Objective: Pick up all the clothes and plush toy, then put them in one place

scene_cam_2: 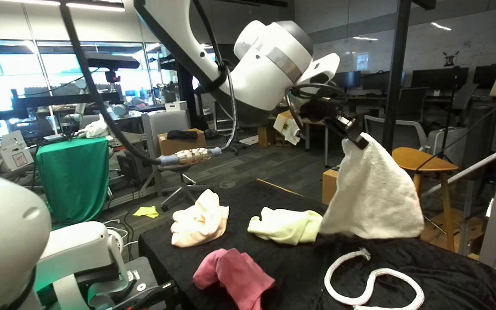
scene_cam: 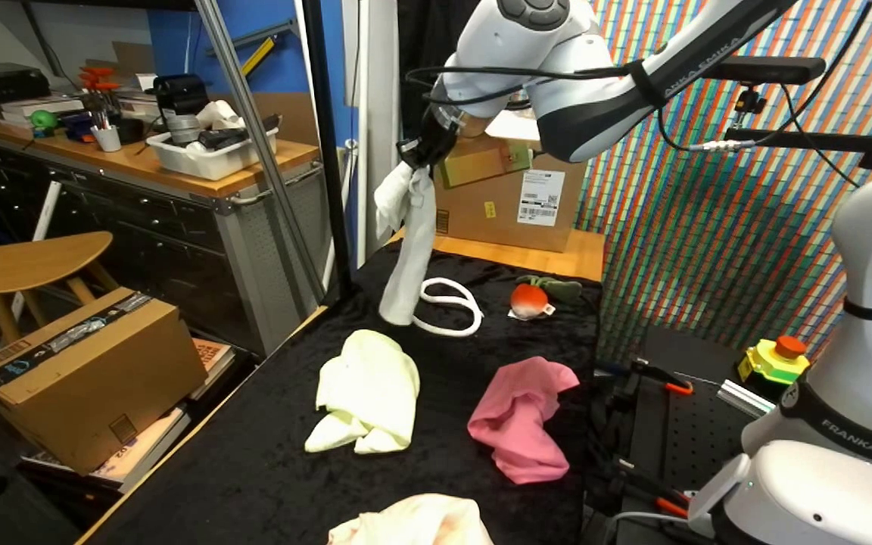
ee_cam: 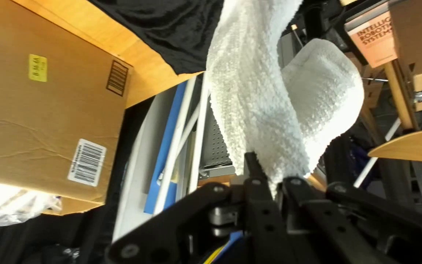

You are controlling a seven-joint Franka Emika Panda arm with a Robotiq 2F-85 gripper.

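Claw (scene_cam: 416, 160) clenched on a white towel (scene_cam_2: 373, 198), towel dangling above a black-covered table (scene_cam: 254, 454), white rope (scene_cam_2: 369, 285) lying on it, yellow-green cloth (scene_cam: 372, 390), pink cloth (scene_cam: 523, 420) and peach cloth (scene_cam_2: 201, 221) crumpled on the table, red-orange plush toy (scene_cam: 529, 300) resting there too

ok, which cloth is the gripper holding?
The white cloth, hanging from the gripper; the pink cloth, yellow-green cloth and peach cloth lie crumpled on the black cover.

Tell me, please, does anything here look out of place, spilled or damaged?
Yes: in an exterior view, a crumpled bright yellow scrap, probably cloth, lies on the dark grey floor. This looks odd because the crumpled pink cloth lies on the black-covered table. I see nothing spilled or clearly damaged.
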